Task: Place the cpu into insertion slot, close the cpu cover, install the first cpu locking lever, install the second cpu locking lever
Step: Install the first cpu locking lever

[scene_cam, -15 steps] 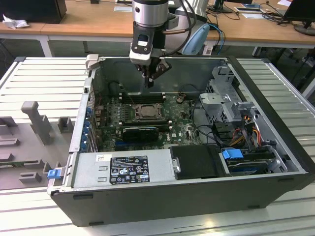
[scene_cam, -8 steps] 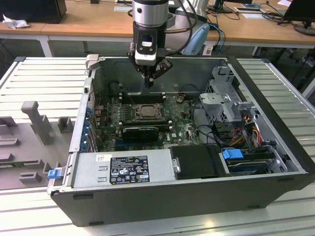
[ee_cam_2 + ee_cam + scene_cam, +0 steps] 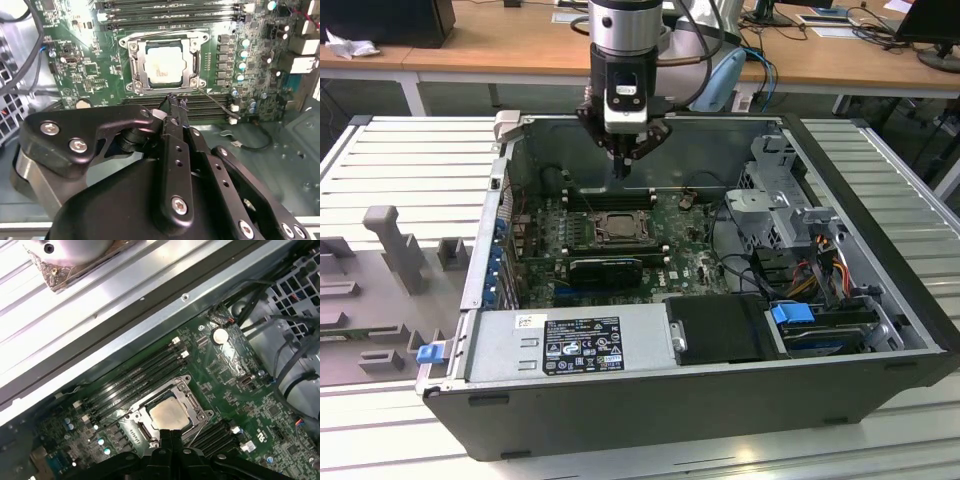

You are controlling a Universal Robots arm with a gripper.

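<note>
One step looks done, prob. two: the cpu (image 3: 165, 62) sits flat in its socket on the motherboard (image 3: 85, 70), and the cpu cover (image 3: 137, 65) lies down around it, pale chip top showing thru the window. Same picture in both wrist views.

The hand (image 3: 175, 100) hangs above the board near the socket's edge, touching nothing. Its fingers (image 3: 164, 442) are pressed together w/ nothing pinched btw them, as far as I can see.

Levers are the open question. One thin wire lever (image 3: 215, 102) juts out at an angle from a socket corner, across the memory slots, so I'd judge it's not latched. The other lever: can't tell if it's hooked.

Exterior view: the hand is up over the open pc case (image 3: 720, 400), socket below it. Lever work looks like what's left.
</note>
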